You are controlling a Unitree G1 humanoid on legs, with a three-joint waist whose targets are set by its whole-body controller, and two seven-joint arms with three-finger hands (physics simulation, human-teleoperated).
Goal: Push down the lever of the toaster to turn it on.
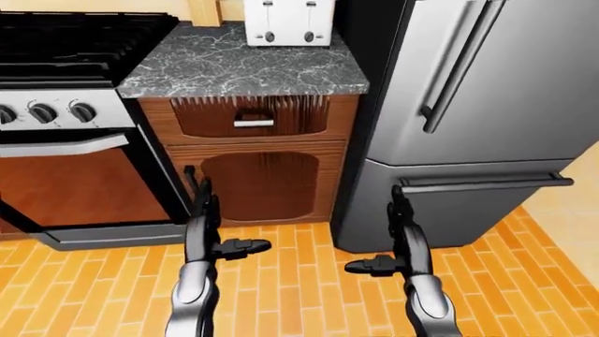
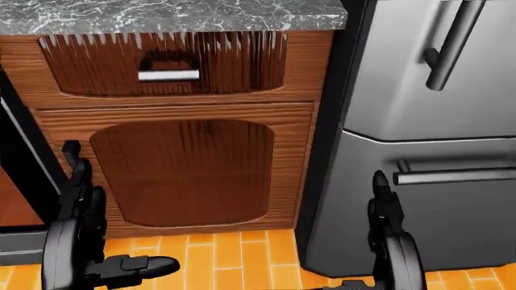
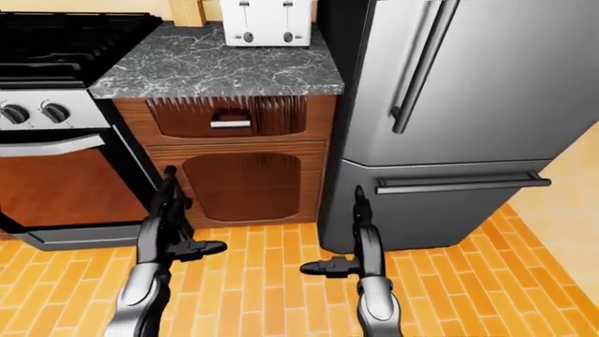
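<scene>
The toaster stands at the top edge of the left-eye view, upright on the far part of a grey marble counter, its two slots and two round knobs facing the camera; its levers are too small to make out. It is well apart from both hands. Below the counter sits a wooden cabinet with a drawer bearing a silver handle over an arched door panel. A steel fridge stands just right of the cabinet, with a long upright handle on its upper door and a horizontal bar on its lower one. A black stove with round knobs and an oven door fills the left of the eye views. The floor is orange plank tile. The left hand hangs low before the cabinet, fingers straight up and thumb stuck out to the right, spread wide and holding nothing. The right hand hangs low before the fridge's lower door, fingers likewise upright, thumb out to the left, wide and empty.
</scene>
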